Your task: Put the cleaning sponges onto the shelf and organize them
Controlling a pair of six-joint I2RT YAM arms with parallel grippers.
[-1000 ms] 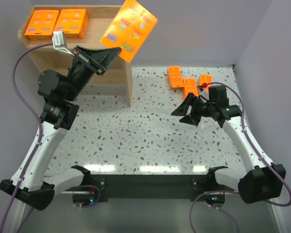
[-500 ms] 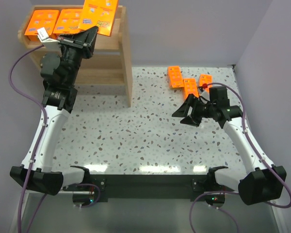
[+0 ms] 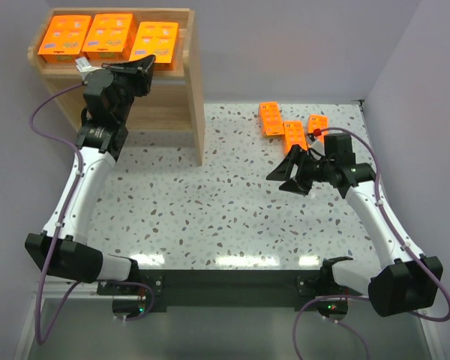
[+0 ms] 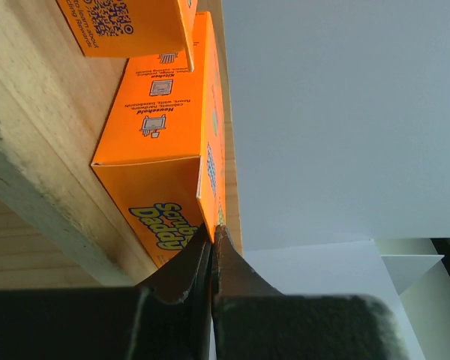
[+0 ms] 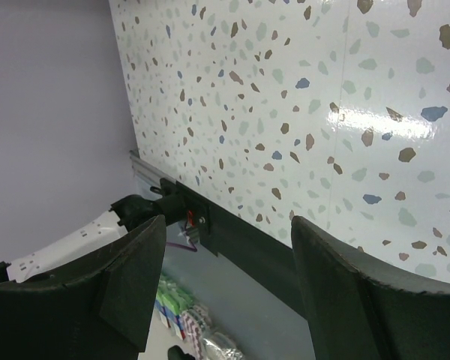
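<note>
Orange cleaning sponges (image 3: 109, 36), six flat packs.

- On shelf: three lie in a row on the top tier of the light-wood shelf (image 3: 193, 90): left pack (image 3: 64, 36), middle pack (image 3: 109, 35), third pack (image 3: 157, 41) at the right end, just beside the side panel.
- On counter: three further packs (image 3: 294, 135) lie close together at the far right of the speckled counter (image 3: 210, 202).
- Left hand (image 3: 146, 64): at the third pack's near edge, jaws pressed together, apparently nipping a thin flap of it; the wrist view is too close to be sure.
- Right hand (image 3: 289, 176): above the counter near the further packs, jaws wide, holding nothing.
</note>
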